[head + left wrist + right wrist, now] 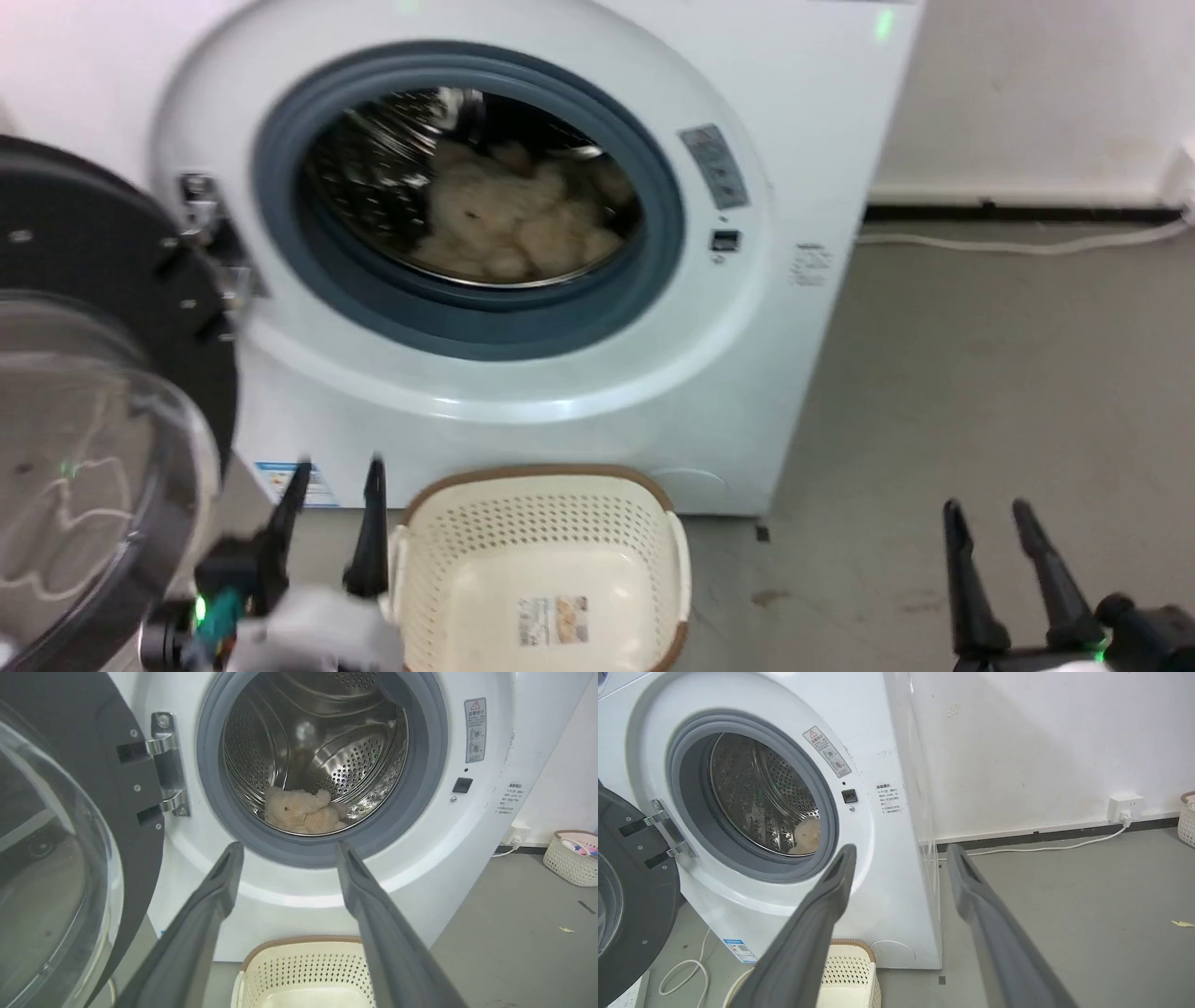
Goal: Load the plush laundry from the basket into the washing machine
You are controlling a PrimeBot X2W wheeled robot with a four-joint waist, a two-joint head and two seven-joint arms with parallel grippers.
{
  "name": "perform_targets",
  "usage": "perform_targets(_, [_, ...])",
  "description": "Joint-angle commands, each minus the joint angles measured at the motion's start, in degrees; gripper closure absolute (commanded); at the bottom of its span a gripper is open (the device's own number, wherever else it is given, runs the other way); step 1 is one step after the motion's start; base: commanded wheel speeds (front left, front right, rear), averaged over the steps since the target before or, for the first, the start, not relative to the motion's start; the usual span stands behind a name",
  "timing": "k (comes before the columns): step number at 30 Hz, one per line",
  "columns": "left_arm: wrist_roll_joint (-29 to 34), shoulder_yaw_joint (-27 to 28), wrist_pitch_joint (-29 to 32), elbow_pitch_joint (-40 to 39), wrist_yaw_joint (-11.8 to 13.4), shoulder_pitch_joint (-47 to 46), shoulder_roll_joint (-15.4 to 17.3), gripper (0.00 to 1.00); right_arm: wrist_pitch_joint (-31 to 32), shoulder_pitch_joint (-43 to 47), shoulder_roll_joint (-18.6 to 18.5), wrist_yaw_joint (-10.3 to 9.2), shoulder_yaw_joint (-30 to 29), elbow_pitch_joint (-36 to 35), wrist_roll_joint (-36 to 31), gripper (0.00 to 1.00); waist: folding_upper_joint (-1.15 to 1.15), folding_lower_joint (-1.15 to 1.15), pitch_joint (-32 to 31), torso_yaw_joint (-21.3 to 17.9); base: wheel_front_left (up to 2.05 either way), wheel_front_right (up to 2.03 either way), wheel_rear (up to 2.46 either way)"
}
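1. Reference object: the washing machine [579, 392]. It is white and stands on a grey floor [980, 373] against a white wall [1041, 742].
2. Its door [103, 280], black-rimmed with a clear centre, hangs wide open on hinges at the machine's left side.
3. The plush laundry [509, 219] lies inside the machine, at the bottom of the steel drum [345, 760], behind the grey door seal [485, 322].
4. The basket [541, 485] stands on the floor just in front of the machine, below the door opening. Its bottom and the label sticker [554, 621] on it are in plain sight.
5. My left hand [339, 467] hangs in front of the machine, just beside the basket's left rim and between the basket and the open door. Its fingers are spread wide and hold nothing.
6. My right hand [987, 509] hangs over bare floor, to the right of the machine's front corner and well apart from the basket. Its fingers are likewise spread wide and hold nothing.
7. Room, right of the machine: a dark baseboard [1018, 213] runs along the foot of the wall. A white socket [1124, 805] sits low on the wall, and a white cable [1041, 848] runs from it along the floor towards the machine.
8. A second basket [572, 861] with coloured items inside stands on the floor by the wall, well apart from the machine.
9. The floor carries a few small marks and scraps.
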Motion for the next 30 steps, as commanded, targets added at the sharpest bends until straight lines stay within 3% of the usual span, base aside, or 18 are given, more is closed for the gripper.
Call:
perform_targets(1, [-0.17,0.72,-0.3,-1.1,0.36,2.44,-0.43,0.0,-0.24,1.34,-0.03,0.05,0.22,-0.3,-0.46,0.0,0.0,0.01,-1.84,2.02,0.0,0.0,0.0])
perform_targets(7, [0.83,1.29,-0.3,-2.55,0.06,9.04,-2.14,0.0,-0.24,3.11,-0.03,0.05,0.58,-0.01,-1.1,0.0,0.0,0.01,-2.87,2.94,0.0,0.0,0.0])
perform_targets(16, [3.99,2.45,-0.3,-2.31,0.23,10.87,-2.9,0.0,-0.24,3.73,-0.03,0.05,0.98,0.8,-0.04,0.0,0.0,0.01,-3.16,3.12,0.0,0.0,0.0])
perform_targets(17, [3.74,2.41,0.01,-2.3,0.32,10.18,-2.96,1.0,0.01,2.68,0.01,0.0,0.96,0.68,-0.25,1.0,0.0,0.01,-3.17,3.13,0.0,0.0,0.0])
perform_targets(30, [4.84,2.97,1.21,-3.18,0.03,9.87,-3.55,1.0,1.19,1.9,0.01,0.0,1.01,0.55,-1.42,1.0,0.0,0.01,-2.95,3.1,0.0,0.0,0.0])
